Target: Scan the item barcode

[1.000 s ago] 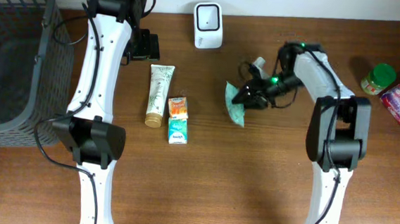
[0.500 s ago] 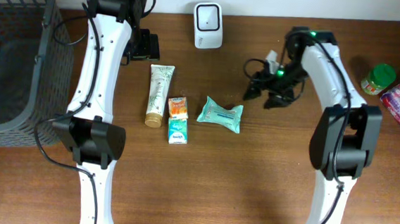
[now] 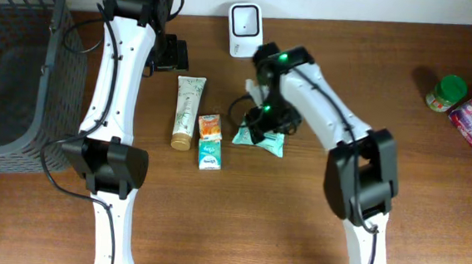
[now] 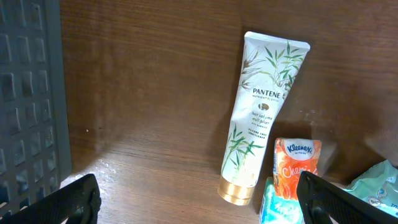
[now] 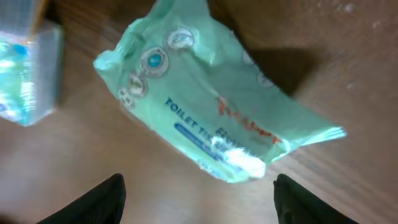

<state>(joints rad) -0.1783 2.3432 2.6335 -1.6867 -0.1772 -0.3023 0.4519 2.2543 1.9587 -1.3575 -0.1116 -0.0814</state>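
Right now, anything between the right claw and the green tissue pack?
Nothing visible. The right claw hangs open directly over the green tissue pack; the small blue box sits off to one side, apart from it.

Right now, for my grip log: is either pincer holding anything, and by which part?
Nothing is held: right pincer open above the green tissue pack, left pincer open too.

"PANTENE" runs down the white tube (image 4: 261, 124) at centre frame in the left wrist view, with "Kleenex" on the orange pack (image 4: 297, 165) at lower right. In the right wrist view, the green pack (image 5: 211, 118) reads "TOILET TIS…"; the rest is blurred.
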